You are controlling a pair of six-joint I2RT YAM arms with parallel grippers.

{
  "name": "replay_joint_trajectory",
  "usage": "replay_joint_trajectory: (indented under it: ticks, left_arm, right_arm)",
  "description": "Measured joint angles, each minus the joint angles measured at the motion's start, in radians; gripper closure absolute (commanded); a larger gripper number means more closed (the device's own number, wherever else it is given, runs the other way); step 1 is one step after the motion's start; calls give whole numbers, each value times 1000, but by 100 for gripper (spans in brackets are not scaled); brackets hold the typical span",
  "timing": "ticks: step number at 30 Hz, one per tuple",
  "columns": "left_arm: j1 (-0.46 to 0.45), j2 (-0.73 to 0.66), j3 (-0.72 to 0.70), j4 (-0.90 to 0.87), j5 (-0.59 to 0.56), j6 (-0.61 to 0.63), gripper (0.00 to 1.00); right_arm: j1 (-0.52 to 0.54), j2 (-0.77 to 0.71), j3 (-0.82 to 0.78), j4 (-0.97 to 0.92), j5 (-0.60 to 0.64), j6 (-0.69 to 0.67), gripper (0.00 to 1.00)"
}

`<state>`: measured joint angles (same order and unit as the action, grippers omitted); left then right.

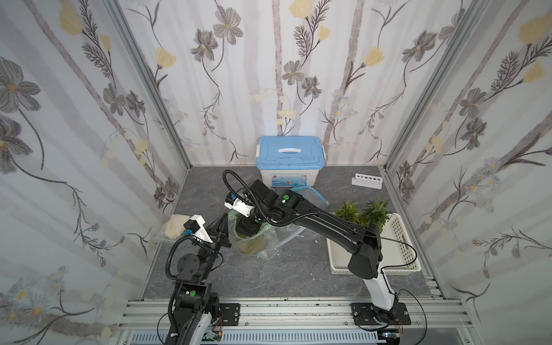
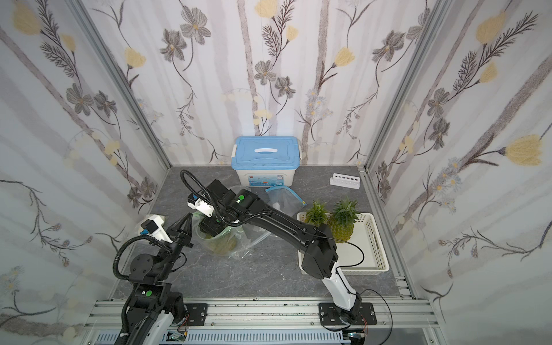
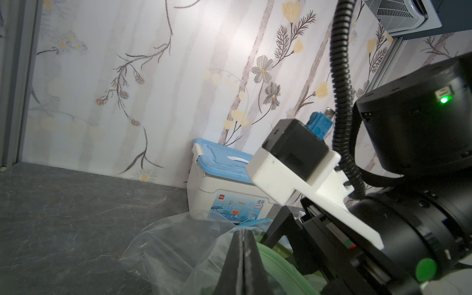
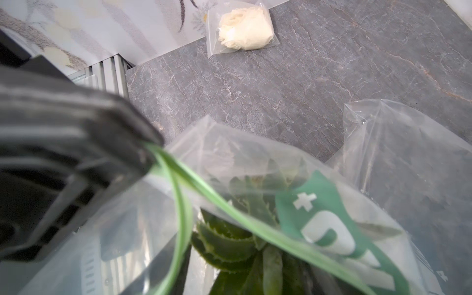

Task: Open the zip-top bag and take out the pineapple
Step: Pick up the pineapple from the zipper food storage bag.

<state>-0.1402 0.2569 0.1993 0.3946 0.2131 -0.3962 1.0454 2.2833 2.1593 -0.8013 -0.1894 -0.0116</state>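
Observation:
The clear zip-top bag [image 1: 263,243] with a green zip strip [image 4: 255,224] lies at the table's centre, its mouth held up and apart. Inside is the pineapple [image 1: 249,248]; its green spiky crown [image 4: 227,242] shows in the right wrist view. My left gripper [image 1: 224,218] [image 3: 242,232] is shut on the bag's rim, pinching the plastic and the zip's end. My right gripper [image 1: 249,229] [image 4: 242,270] reaches down into the bag's mouth, with crown leaves between its dark fingers [image 4: 163,265]. Plastic and leaves hide how far its jaws are closed.
A blue-lidded storage box [image 1: 290,158] stands at the back wall. A second bag with a blue zip [image 1: 312,194] lies in front of it. A white basket [image 1: 400,236] at the right holds two pineapples [image 1: 375,212]. A white tube rack [image 1: 368,180] and a packet of cream material [image 1: 174,228] lie near the walls.

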Motion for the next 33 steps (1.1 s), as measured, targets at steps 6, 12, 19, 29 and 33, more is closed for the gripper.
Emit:
replay_joint_trajectory:
  ticks: [6,12,19,29,33]
  left_arm:
    - [0,-9,-3,-7,-7,0,100]
    - [0,-13,-1,-21,-10,0,84]
    - [0,24,27,-69,-21,4,33]
    - [0,109,-42,-11,79,-98,4]
    - [-2,114,-91,31,140,-199,0]
  right_arm:
    - [9,16,3,16,60,13,93]
    - [11,-2,-10,23,86,26,100]
    - [-21,-126,-44,-74,116,40,100]
    - [-110,-301,-32,-85,109,40,100]
    - [-143,-347,11,-101,113,37,100]
